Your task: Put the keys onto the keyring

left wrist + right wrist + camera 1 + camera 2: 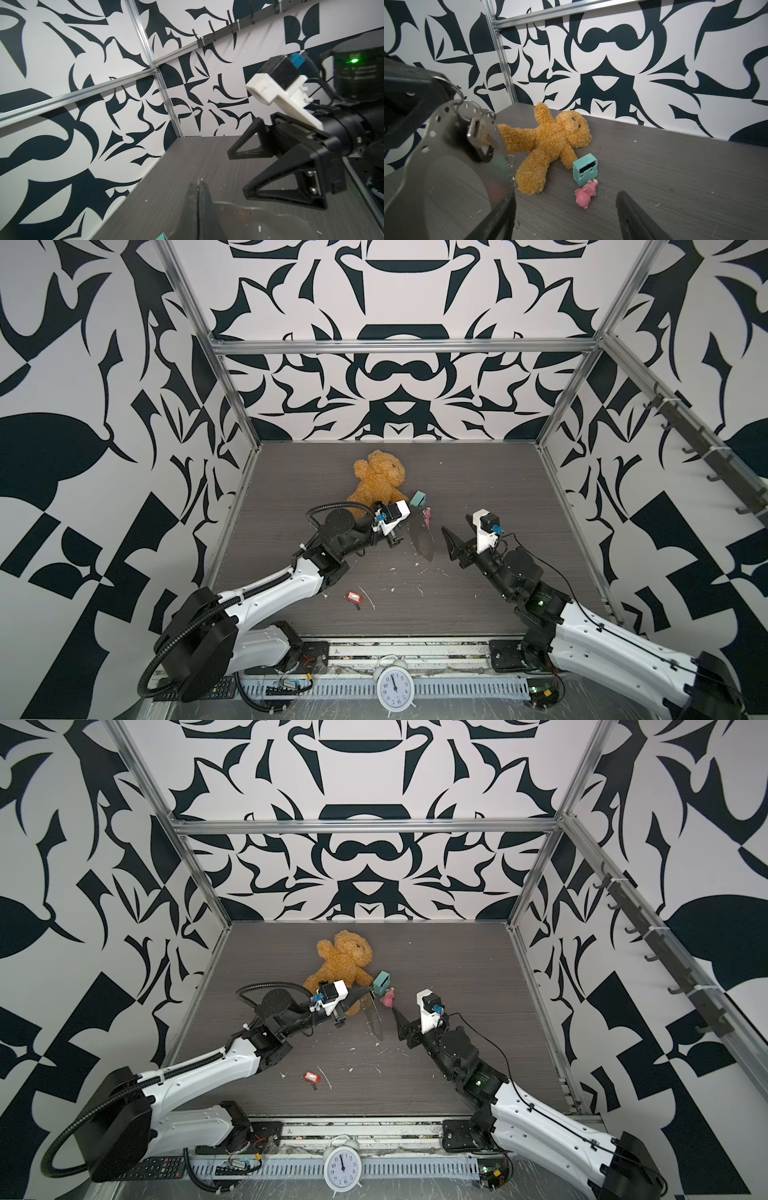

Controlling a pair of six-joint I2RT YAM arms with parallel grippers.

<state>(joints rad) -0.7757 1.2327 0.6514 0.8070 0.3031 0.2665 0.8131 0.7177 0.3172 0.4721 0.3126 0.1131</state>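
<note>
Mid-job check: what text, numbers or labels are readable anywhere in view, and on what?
"1" to "12": hour numerals on the clock face, in both top views.
Label window on the red tag: too small to read.
Buttons on the remote: too small to read.
No other text is legible.

I see the grey wood-grain table (478, 489) bearing a brown teddy bear (376, 481) toward the back, a teal box (417, 498) and pink toy figure (427, 515) just beside it, a red tag (353, 596) alone near the front, and scattered white flecks (367, 598).
</note>
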